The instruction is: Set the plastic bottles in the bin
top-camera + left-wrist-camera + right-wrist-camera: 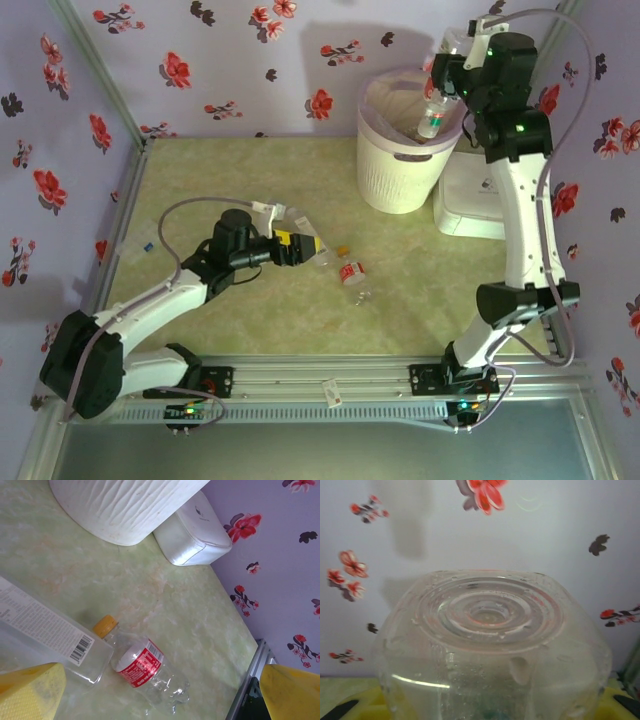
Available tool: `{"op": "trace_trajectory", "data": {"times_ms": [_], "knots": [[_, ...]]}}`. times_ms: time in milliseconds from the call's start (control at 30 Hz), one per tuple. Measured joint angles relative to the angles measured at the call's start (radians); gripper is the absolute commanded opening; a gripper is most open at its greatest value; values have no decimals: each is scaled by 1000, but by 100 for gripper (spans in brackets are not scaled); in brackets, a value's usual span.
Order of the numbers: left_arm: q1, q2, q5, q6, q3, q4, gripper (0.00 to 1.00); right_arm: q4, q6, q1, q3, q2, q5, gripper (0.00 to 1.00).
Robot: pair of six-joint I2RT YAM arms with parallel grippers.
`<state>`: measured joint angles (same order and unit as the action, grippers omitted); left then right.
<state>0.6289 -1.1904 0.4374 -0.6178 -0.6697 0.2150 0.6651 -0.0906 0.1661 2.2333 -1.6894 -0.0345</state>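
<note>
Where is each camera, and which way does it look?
Top external: above, behind the arms, looking down at the table; left arm, right arm show, right gripper holding a clear bottle over the bin.
Left wrist: on the left arm, looking across at a red-labelled bottle; yellow fingertips show.
Right wrist: on the right arm, facing the flowered wall; clear bottle's base and yellow fingers show.
Shared by top and left wrist: the red-labelled bottle.

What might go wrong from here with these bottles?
The right tool grips the held bottle over the bin, toward its right rim. Let go there, the bottle might clip the rim and bounce out.
The left tool hangs open above a large bottle and a small bottle lying close together. Closing could catch both or knock one away.
</note>
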Motion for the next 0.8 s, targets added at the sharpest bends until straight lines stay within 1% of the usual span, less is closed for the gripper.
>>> {"op": "trace_trajectory", "data": {"times_ms": [167, 333, 533, 800], "knots": [[-1, 32, -16, 0, 2, -22, 100, 38, 50, -1, 63, -101, -77, 13], [-1, 55, -23, 0, 6, -38, 100, 97, 87, -3, 172, -222, -127, 13], [-1, 72, -37, 0, 18, -67, 100, 153, 111, -3, 253, -329, -146, 14], [-2, 87, -45, 0, 20, -78, 100, 206, 125, -3, 268, -421, -146, 16]]}}
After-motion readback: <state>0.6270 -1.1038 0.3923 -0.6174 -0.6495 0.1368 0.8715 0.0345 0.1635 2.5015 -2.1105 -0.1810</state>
